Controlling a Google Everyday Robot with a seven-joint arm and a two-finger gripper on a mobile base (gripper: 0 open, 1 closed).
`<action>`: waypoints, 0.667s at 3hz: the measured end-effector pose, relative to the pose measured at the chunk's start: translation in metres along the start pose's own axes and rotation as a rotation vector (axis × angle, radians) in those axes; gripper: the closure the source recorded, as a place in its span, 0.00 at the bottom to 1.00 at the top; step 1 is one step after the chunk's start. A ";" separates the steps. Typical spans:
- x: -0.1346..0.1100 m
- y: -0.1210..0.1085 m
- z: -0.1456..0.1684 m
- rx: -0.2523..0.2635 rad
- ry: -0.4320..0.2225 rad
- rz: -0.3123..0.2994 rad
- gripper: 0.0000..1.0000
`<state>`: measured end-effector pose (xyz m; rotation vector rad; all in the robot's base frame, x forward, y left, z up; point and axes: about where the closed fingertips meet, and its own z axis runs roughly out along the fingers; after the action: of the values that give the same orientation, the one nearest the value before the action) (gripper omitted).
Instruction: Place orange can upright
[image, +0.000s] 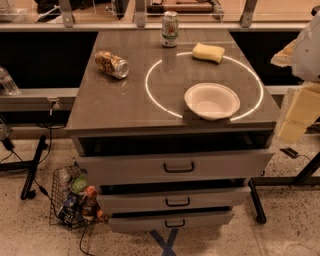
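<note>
The orange can (112, 64) lies on its side at the back left of the grey table top (110, 107), its silver end facing front right. My gripper (300, 111) hangs at the right edge of the view, beyond the table's right side and far from the can. It holds nothing that I can see.
A white-and-green can (170, 29) stands upright at the table's back edge. A yellow sponge (208, 52) lies back right and a white bowl (212, 100) sits front right. Three drawers (178, 167) below are partly pulled out. A wire basket (75, 197) stands on the floor at the left.
</note>
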<state>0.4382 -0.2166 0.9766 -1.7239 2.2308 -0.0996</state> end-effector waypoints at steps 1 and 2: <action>0.000 0.000 0.000 0.000 0.000 0.000 0.00; -0.015 -0.012 0.011 -0.014 -0.022 -0.045 0.00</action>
<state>0.4557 -0.2034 0.9719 -1.7741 2.1833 -0.0752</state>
